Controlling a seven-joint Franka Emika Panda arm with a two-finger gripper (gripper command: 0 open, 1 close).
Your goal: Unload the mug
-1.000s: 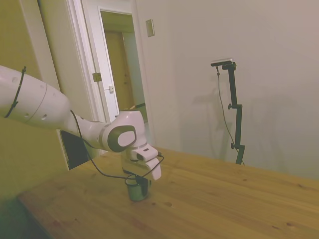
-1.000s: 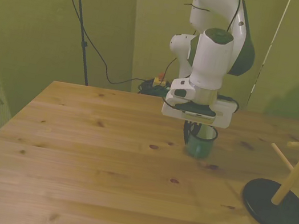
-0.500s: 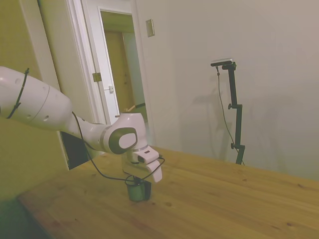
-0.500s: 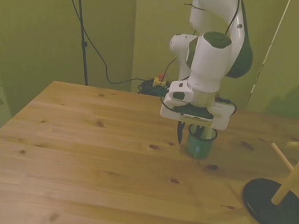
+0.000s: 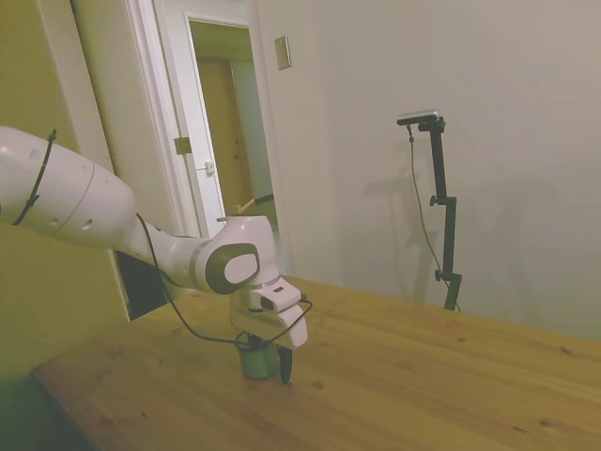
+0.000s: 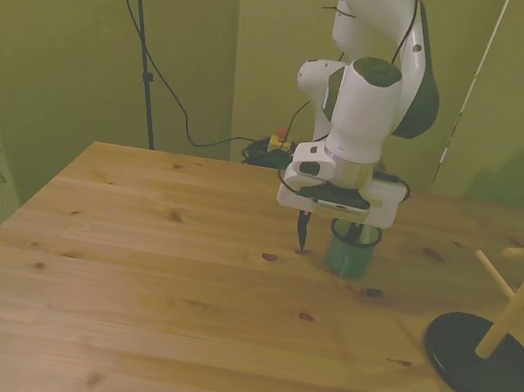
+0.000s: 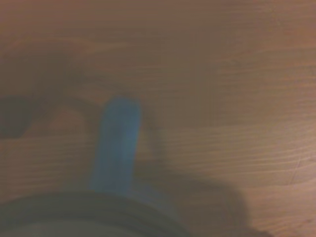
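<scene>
Standing upright on the table point(image 6: 177, 273), the mug point(image 6: 350, 254), one gripper finger inside, jaws spread wide around its rim.

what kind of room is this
Probably a room in a home or office used as a robot test area: a white door, plain walls, and a wooden table holding only a mug and peg stand.

Teal-green mug point(image 6: 350, 256) (dark rim), knotty honey-brown table point(image 6: 176, 282), black-based pale wooden peg stand point(image 6: 502, 330).
</scene>
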